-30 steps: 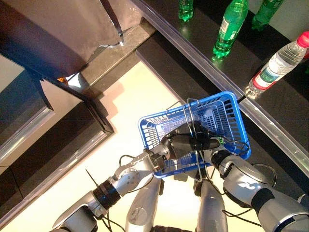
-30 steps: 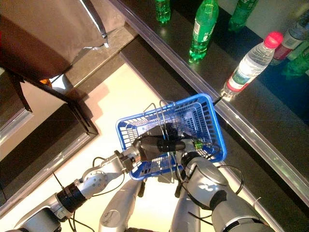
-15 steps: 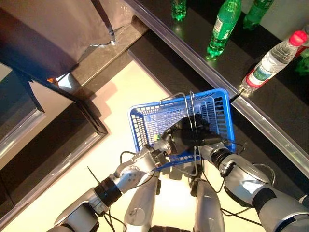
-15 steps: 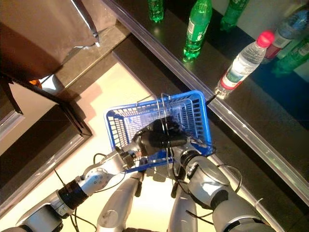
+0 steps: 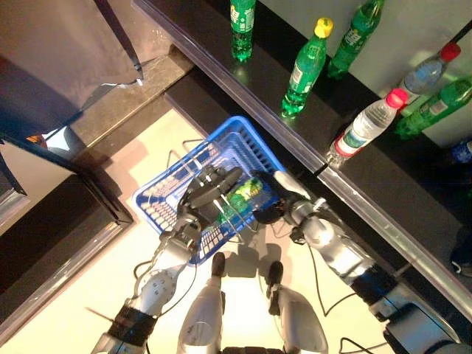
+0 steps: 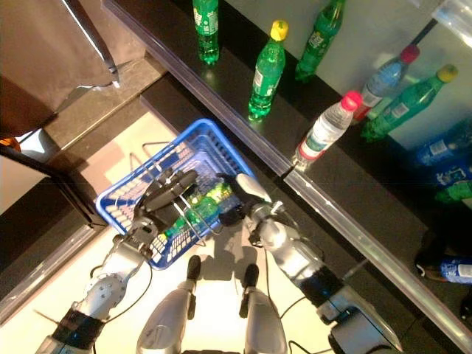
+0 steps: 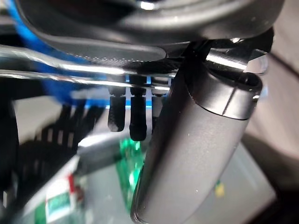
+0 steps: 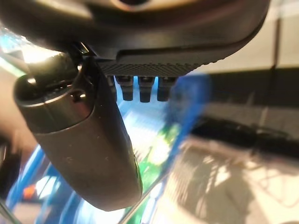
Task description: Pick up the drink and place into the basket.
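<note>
— Where is the drink?

— The green bottle [image 5: 245, 193] lies on its side in the blue basket [image 5: 164, 193], under the wire handles [image 6: 193, 214].

— And the left hand?

— The left hand [image 5: 209, 193] is curled round those handles — the wrist view shows the wire crossing under its fingers [image 7: 122, 114].

— The right one?

— The right hand [image 5: 274, 198] sits at the basket's rim beside the bottle, its fingers relaxed and holding nothing. More bottles [image 5: 304, 68] stand on the dark shelf [image 5: 413, 192] beyond.
</note>
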`<state>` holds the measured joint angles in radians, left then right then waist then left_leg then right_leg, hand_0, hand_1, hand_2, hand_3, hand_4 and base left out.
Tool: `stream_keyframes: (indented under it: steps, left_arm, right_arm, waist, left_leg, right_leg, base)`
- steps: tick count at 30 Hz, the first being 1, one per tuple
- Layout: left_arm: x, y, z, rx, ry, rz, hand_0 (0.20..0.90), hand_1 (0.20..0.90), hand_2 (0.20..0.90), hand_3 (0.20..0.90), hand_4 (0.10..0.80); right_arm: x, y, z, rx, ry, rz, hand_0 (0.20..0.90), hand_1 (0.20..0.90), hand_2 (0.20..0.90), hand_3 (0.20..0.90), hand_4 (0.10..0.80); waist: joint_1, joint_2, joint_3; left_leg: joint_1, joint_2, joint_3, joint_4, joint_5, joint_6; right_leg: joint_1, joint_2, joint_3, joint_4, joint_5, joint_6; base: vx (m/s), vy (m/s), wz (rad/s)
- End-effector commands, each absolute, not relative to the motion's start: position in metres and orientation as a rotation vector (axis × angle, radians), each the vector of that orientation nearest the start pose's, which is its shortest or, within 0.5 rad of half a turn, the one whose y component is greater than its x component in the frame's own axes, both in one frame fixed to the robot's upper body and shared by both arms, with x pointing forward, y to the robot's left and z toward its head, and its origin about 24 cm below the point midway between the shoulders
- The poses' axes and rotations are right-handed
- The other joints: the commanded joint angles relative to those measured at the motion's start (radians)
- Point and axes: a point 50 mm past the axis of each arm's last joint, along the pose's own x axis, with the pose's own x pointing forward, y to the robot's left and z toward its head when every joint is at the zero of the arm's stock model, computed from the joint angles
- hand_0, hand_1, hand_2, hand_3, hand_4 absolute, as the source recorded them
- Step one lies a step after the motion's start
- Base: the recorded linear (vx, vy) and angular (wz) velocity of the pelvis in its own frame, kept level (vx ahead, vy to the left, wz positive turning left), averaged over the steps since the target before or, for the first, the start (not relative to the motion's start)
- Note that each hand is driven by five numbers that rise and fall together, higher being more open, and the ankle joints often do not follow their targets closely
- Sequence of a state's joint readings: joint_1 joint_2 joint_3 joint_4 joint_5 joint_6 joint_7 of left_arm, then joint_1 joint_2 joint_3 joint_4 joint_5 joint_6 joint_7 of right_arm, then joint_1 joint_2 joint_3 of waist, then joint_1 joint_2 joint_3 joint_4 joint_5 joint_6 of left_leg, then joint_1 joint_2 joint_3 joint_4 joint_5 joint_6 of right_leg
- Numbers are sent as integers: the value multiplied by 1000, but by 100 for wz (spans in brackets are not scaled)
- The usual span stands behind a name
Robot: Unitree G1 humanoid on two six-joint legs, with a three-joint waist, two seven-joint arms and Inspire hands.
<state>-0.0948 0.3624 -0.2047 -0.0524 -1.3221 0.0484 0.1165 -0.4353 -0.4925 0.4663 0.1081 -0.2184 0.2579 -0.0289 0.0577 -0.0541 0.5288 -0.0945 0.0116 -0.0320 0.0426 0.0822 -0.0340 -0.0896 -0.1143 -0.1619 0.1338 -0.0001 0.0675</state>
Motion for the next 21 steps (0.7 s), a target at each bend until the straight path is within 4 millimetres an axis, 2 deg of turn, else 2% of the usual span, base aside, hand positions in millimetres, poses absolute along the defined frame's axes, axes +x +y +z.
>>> stream_keyframes:
  steps: [1, 4, 10, 13, 18, 21]
  left_arm:
    - [250, 139, 172, -1002, -353, -555, 300, 300, 300, 200, 100]
    - [249, 145, 150, -1024, -273, -502, 300, 300, 300, 200, 100]
    - [247, 157, 111, -1000, -154, -379, 300, 300, 300, 200, 100]
    - [246, 161, 99, -985, -122, -337, 300, 300, 300, 200, 100]
    - [241, 173, 69, -889, -66, -202, 300, 300, 300, 200, 100]
    - [234, 191, 42, -797, -3, -53, 300, 300, 300, 200, 100]
  right_arm:
    - [304, -141, 113, -891, -211, 288, 900, 900, 900, 900, 800]
    - [294, -151, 112, -847, -205, 294, 900, 900, 900, 900, 800]
    - [278, -158, 120, -757, -282, 301, 900, 900, 900, 900, 800]
    - [274, -163, 127, -735, -326, 268, 900, 900, 900, 900, 800]
    - [262, -176, 146, -599, -495, 110, 900, 900, 900, 900, 800]
    - [248, -185, 154, -559, -578, 35, 900, 900, 900, 900, 800]
  waist:
    - [0, 19, -223]
    - [-2, 18, -259]
    - [-12, 21, -314]
    - [-16, 24, -329]
    - [-30, 32, -358]
    - [-54, 38, -376]
  left_leg:
    - [54, -48, 28, 13, -84, 29]
    - [81, -43, 29, -4, -85, 29]
    - [131, -34, 30, -51, -80, 27]
    - [149, -31, 32, -74, -75, 27]
    - [175, -26, 44, -105, -73, 28]
    - [188, -23, 61, -111, -79, 30]
  right_leg:
    - [68, 35, 7, -43, 0, -8]
    - [96, 41, 14, -61, 2, -6]
    - [140, 48, 29, -102, 10, -2]
    - [153, 50, 32, -115, 12, 2]
    - [168, 58, 43, -129, 12, 4]
    - [172, 60, 61, -136, 10, 6]
  base:
    - [104, -22, -5]
    - [101, -13, -3]
    - [58, 8, -4]
    - [17, 7, -2]
    - [4, 9, -3]
    - [-8, 35, -22]
